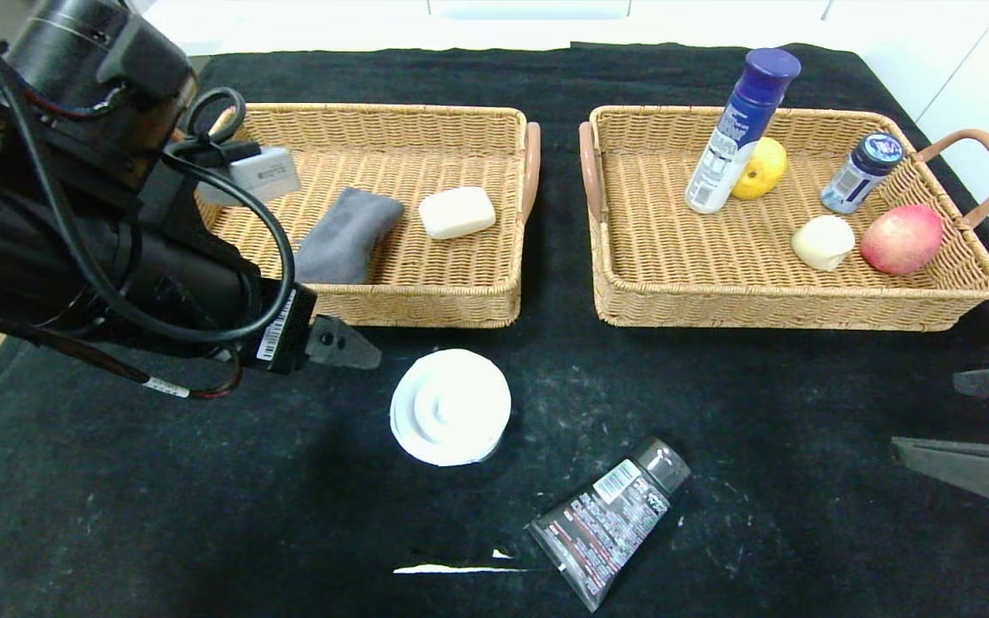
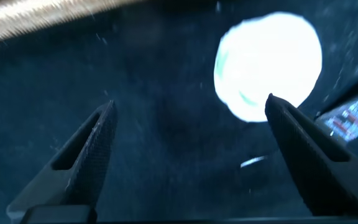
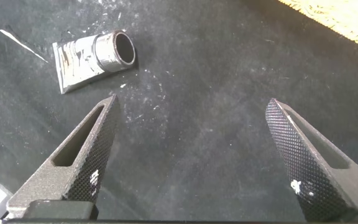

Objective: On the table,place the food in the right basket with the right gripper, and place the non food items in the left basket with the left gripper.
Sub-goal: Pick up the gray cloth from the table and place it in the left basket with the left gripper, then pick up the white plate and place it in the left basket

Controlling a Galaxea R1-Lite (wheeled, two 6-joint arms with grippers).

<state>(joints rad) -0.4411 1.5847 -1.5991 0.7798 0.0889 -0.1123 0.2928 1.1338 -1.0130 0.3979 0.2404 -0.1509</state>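
- On the black-clothed table point(image 1: 117, 515), two wicker trays sit side by side toward 12 o'clock: left basket point(image 1: 426, 296) at about 11, right basket point(image 1: 769, 300) at about 1, a narrow strip of cloth between their inner handles.
- Left basket holds a folded grey cloth point(image 1: 348, 236) and, just beside it at its 3 o'clock, a cream soap bar point(image 1: 457, 212); the two look apart.
- Right basket holds a tall white bottle point(image 1: 739, 133) with blue cap, upright and leaning a little; a yellow pear-shaped fruit point(image 1: 762, 168) touches it at its 3 o'clock.
- Same basket: pale cream bun point(image 1: 822, 242) near the front wall, a red apple point(image 1: 901, 239) just beside it at 3 o'clock, a small dark-capped jar point(image 1: 860, 172) tilted near the right wall.
- White round dish point(image 1: 450, 407) lies on the table just in front of the left basket, near centre.
- Black squeeze tube point(image 1: 610, 519) lies flat toward 6 o'clock, at the dish's 4 o'clock, well apart from it, cap end pointing toward the baskets.
- Left gripper point(image 2: 188, 115) hangs low at the dish's 9 o'clock, just beside it, jaws spread wide and holding nothing; the dish point(image 2: 268, 65) shows past one fingertip in the left wrist view.
- Right gripper point(image 3: 191, 115) sits at the table's 4 o'clock edge, jaws spread wide over bare cloth, nothing held; the tube point(image 3: 95, 56) lies well off from it.
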